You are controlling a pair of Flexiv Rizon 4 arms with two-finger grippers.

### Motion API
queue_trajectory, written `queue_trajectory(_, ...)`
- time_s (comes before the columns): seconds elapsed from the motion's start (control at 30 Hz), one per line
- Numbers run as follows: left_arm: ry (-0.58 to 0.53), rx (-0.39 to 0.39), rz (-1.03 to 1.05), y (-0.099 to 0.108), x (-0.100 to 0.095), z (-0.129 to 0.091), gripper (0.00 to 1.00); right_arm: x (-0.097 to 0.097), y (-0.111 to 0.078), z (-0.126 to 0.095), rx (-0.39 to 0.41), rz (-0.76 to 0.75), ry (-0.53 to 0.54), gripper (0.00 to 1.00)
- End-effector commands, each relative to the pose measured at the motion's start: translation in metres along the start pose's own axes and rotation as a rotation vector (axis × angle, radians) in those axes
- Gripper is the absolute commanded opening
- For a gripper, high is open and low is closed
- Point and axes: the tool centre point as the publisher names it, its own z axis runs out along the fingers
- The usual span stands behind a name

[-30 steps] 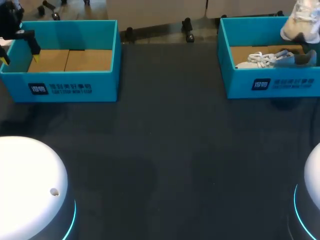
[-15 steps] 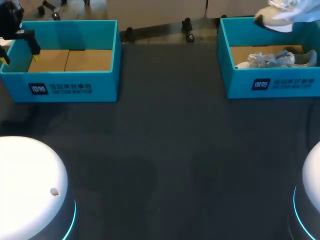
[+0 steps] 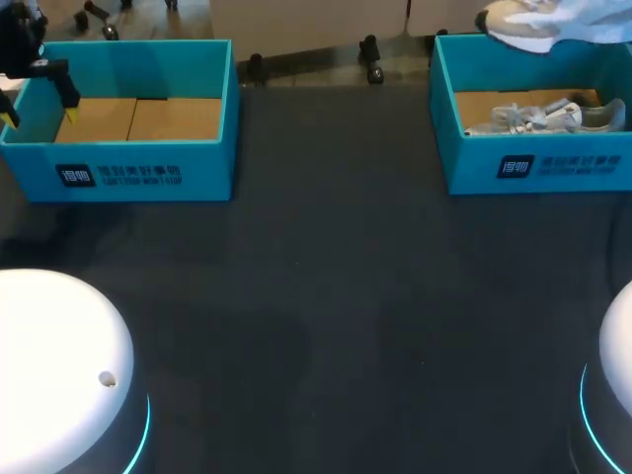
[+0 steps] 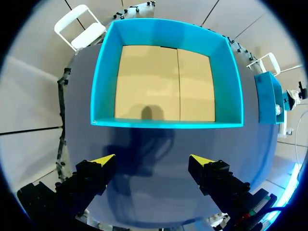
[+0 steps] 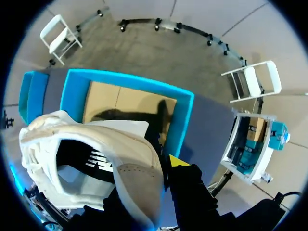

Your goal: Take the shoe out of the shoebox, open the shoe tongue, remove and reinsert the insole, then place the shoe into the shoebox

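Setting: a robot manipulation lab, as we read it. Shown by: one dark matte table point(image 3: 326, 296); our two arms' white round bases point(image 3: 59, 365), ringed with cyan light, at its near edge; two identical open teal shoeboxes point(image 3: 207, 163) staged at its far corners, one per arm.

White shoe point(image 5: 137, 185), teal shoebox point(image 3: 464, 158), tan inside, table point(image 3: 326, 296) seemingly dark grey

The open turquoise cardboard shoebox on the left point(image 3: 212, 118) carries on its front wall a dark blue printed mark point(image 3: 118, 176) with dark characters beside it. A matching print point(image 3: 563, 165) stands on the front wall of the turquoise shoebox on the right point(image 3: 444, 109). Both are too small to read.
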Motion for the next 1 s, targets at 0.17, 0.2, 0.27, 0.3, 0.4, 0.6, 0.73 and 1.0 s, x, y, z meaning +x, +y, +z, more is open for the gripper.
queue_trajectory(0.17,-0.001,0.003,-0.001,0.002,0.000,-0.001,1.00,0.015,-0.020,0.012,-0.055,0.047,-0.058,0.00)
queue_trajectory(0.2,-0.001,0.003,-0.001,0.002,0.000,-0.001,1.00,0.016,-0.021,0.014,-0.056,0.047,-0.058,0.00)
queue_trajectory(0.27,-0.001,0.003,-0.001,0.002,0.000,-0.001,1.00,0.018,-0.024,0.020,-0.063,0.061,-0.065,0.00)
queue_trajectory(0.3,-0.001,0.003,-0.001,0.002,0.000,-0.001,1.00,0.018,-0.026,0.023,-0.066,0.069,-0.063,0.00)
queue_trajectory(0.4,-0.001,0.003,-0.001,0.002,0.000,-0.001,1.00,0.017,-0.030,0.033,-0.062,0.093,-0.061,0.00)
queue_trajectory(0.6,-0.001,0.003,-0.001,0.002,0.000,-0.001,1.00,0.016,-0.032,0.043,-0.052,0.131,-0.049,0.00)
queue_trajectory(0.73,-0.001,0.003,-0.001,0.002,0.000,-0.001,1.00,0.016,-0.032,0.043,-0.052,0.131,-0.049,0.00)
queue_trajectory(1.0,-0.001,0.003,-0.001,0.002,0.000,-0.001,1.00,0.016,-0.027,0.047,-0.043,0.125,-0.082,0.00)
